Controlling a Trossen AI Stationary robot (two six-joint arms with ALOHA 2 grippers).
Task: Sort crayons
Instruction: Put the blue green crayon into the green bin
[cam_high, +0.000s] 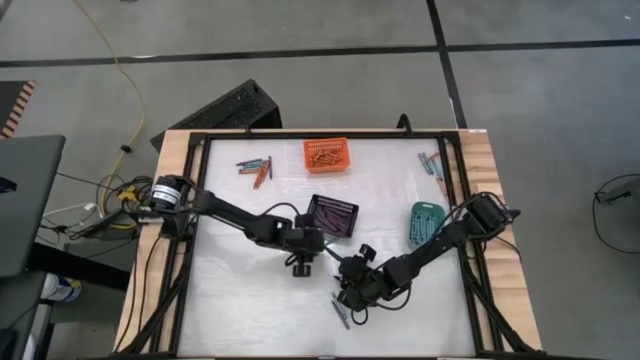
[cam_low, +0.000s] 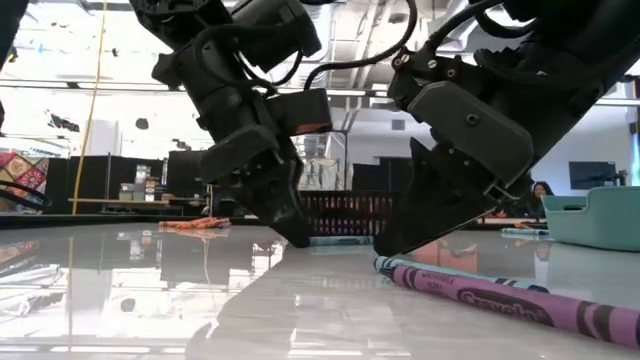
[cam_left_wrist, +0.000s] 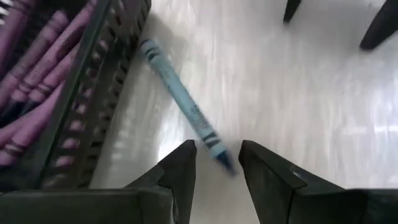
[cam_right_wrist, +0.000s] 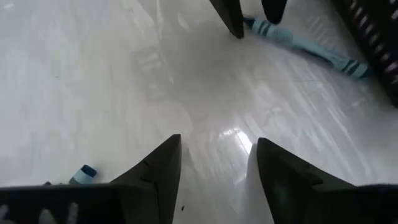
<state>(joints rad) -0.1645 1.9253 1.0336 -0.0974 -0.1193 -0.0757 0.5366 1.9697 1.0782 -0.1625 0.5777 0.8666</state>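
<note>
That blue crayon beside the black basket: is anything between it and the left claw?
Nothing visible. The left gripper stands open right over one end of the blue crayon, which lies loose on the table beside the black basket.

Teal-blue crayon (cam_left_wrist: 180, 99) lying flat on the white worktop beside the black basket; purple crayons (cam_left_wrist: 37, 68) piled inside it; purple crayon (cam_low: 500, 295) flat, nearest the front edge

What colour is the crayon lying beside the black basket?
Teal-blue crayon with black bands, clearest in the left wrist view.
</note>
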